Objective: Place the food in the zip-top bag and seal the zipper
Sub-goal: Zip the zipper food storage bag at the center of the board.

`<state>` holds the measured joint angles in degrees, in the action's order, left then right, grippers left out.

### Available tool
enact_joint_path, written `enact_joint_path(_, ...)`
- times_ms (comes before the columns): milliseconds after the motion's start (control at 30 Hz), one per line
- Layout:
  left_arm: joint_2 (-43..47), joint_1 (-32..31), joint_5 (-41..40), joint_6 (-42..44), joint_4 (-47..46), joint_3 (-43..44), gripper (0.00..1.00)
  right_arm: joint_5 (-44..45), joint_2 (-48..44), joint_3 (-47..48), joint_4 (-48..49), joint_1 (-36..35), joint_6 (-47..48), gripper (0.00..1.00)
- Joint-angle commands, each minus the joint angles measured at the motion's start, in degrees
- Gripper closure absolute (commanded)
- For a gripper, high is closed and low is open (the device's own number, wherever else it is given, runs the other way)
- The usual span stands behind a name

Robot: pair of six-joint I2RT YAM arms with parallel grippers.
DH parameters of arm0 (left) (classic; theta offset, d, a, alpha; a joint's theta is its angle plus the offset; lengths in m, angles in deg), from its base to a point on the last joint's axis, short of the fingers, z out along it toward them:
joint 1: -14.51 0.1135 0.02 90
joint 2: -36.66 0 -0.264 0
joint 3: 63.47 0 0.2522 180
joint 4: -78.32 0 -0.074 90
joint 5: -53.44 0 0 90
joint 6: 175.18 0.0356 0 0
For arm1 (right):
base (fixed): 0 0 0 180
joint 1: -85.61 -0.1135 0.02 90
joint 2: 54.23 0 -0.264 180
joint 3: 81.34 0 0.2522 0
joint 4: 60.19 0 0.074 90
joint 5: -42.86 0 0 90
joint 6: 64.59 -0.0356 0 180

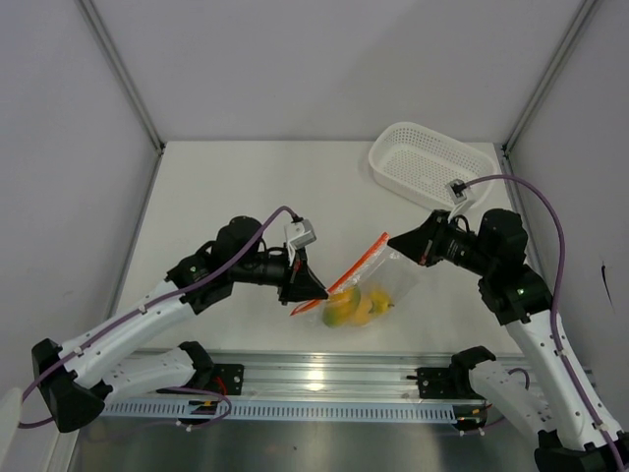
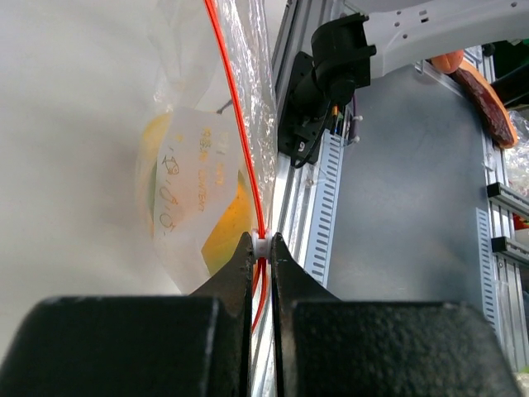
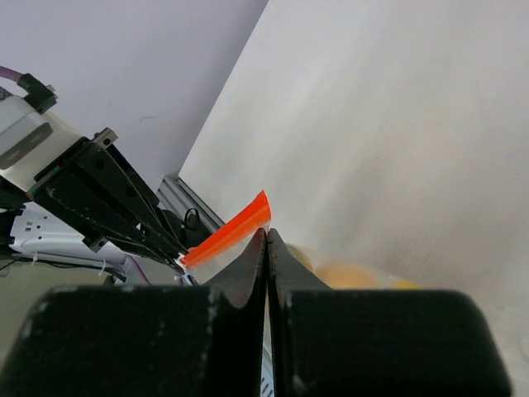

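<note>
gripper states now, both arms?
Left gripper: shut on the zipper.
Right gripper: shut, apparently pinching the bag edge.

food (image 2: 225, 241) blurred behind label (image 2: 194, 190) on zip-top bag (image 2: 256, 107) — pieces indistinct, uncountable

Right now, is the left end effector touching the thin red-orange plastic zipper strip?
Touching. Left wrist view: the left end effector is closed on the thin red-orange plastic zipper strip, no gap.

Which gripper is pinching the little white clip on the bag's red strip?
The left gripper, clamped just short of the strip's end nearest the metal rail; the right gripper holds the opposite end.
</note>
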<state>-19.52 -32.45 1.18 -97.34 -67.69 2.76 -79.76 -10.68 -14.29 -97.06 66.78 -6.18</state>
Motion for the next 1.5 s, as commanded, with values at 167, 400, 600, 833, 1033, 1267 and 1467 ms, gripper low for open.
enact_joint_path(167, 2.13, 0.11, 2.87, -1.11, 1.66, -0.88, 0.99, -22.21, 2.33, 1.19, 10.81, 2.13, 1.71, 0.94)
enact_joint_path(400, 0.64, 0.11, 2.26, 2.75, 7.10, 4.92, 0.99, -28.64, 4.26, 4.09, 5.99, 2.04, 7.77, 0.30)
enact_joint_path(600, 0.46, 0.11, 1.20, 4.69, 10.35, 7.91, 0.99, -28.63, 7.68, 4.36, 4.21, -0.15, 12.95, 0.19)
enact_joint_path(833, -0.68, 0.11, 2.17, 5.13, 12.03, 9.67, 1.00, -23.28, 15.95, 10.68, -0.44, -14.64, 21.56, 0.23)
enact_joint_path(1033, -0.86, 0.11, 2.43, 5.05, 13.17, 10.11, 1.00, -22.05, 19.73, 13.05, -3.07, -19.66, 25.78, 0.36)
enact_joint_path(1267, -0.86, 0.11, 3.66, 4.87, 12.91, 10.72, 0.99, -19.76, 21.66, 14.11, -6.15, -20.81, 29.66, 0.40)
enact_joint_path(1467, -1.12, 0.11, 4.71, 4.69, 12.73, 11.25, 0.99, -16.95, 21.93, 14.46, -7.91, -22.65, 33.52, 0.43)
